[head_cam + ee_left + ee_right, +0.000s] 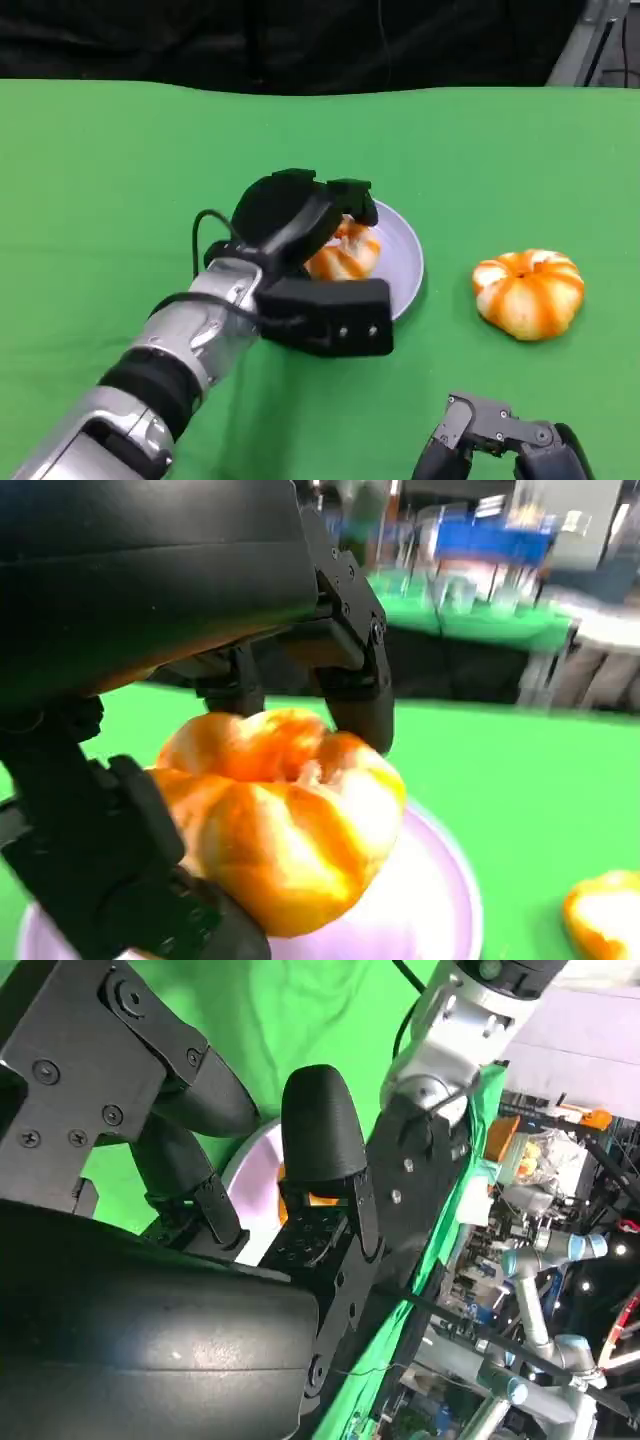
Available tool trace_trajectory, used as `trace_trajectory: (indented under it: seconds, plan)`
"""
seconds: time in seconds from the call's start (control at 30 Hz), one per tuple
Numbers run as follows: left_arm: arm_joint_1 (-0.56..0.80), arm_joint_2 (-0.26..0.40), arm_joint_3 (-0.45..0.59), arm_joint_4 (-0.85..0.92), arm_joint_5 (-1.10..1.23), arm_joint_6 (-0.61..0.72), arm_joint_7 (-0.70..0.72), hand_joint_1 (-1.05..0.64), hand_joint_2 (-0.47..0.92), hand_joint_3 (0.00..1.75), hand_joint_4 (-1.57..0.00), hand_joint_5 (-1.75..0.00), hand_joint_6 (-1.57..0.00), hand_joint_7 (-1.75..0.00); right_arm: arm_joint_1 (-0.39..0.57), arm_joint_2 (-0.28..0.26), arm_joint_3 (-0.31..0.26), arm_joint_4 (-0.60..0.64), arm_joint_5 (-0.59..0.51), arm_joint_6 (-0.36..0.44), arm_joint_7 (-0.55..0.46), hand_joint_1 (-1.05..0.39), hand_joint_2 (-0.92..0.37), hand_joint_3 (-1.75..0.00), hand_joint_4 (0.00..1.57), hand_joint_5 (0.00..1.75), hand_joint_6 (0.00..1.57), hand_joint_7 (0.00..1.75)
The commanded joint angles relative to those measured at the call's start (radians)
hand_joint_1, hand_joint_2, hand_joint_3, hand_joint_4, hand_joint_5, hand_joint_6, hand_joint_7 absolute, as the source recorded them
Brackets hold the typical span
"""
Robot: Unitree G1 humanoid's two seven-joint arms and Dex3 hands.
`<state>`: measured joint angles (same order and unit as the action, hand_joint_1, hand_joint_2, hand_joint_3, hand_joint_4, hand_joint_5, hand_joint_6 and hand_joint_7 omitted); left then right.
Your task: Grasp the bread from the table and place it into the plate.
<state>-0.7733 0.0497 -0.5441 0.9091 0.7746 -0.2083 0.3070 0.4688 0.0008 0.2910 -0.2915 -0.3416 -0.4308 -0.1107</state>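
At frame centre, lavender plate (405,262) on green table (100,180), orange-striped bread (345,255) over it gripped by left hand (300,225), second bread (528,292) at right, right hand (500,445) lower right, grip unclear.

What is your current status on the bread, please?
Left hand holds bread over plate. Right hand low, holds nothing. Second bread on table, clear of plate.

Two orange-and-white striped breads are present: one bread (345,255) at the plate, a second bread (528,292) on the green bench (100,180). One lavender plate (405,262). Two black hands: left hand (300,225), right hand (500,445).
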Motion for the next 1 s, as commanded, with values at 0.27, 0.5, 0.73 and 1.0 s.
trace_trajectory:
  seconds: [0.27,0.5,0.73,1.0]
  plan:
    - [0.001,0.021,-0.05,-0.144,0.03,0.211,-0.257,-0.83,0.92,0.27,0.0,-0.05,-0.12,-0.03,0.012,-0.002,0.0,-0.026,0.012,0.023,-0.005,-0.01,-0.07,-1.72,0.87,1.68,0.89,1.38]
    - [0.028,0.066,-0.042,-0.216,0.002,0.219,-0.35,-0.84,0.92,0.32,-0.02,-0.01,-0.11,-0.03,0.008,0.0,0.004,-0.012,0.019,0.014,-0.007,-0.01,-0.08,-1.72,0.87,1.68,0.89,1.39]
    - [0.143,0.147,0.023,-0.389,-0.098,0.189,-0.456,-0.74,0.92,0.28,-0.09,-0.06,-0.15,-0.04,0.003,0.0,0.003,-0.016,0.03,0.021,-0.002,-0.01,-0.08,-1.73,0.86,1.69,0.88,1.39]
    - [0.44,0.16,0.265,-0.683,-0.355,-0.017,-0.296,-0.34,0.92,0.24,-0.24,-0.96,-0.46,-0.27,0.004,-0.003,0.003,-0.009,0.031,0.006,-0.007,-0.01,-0.1,-1.7,0.87,1.71,0.88,1.41]
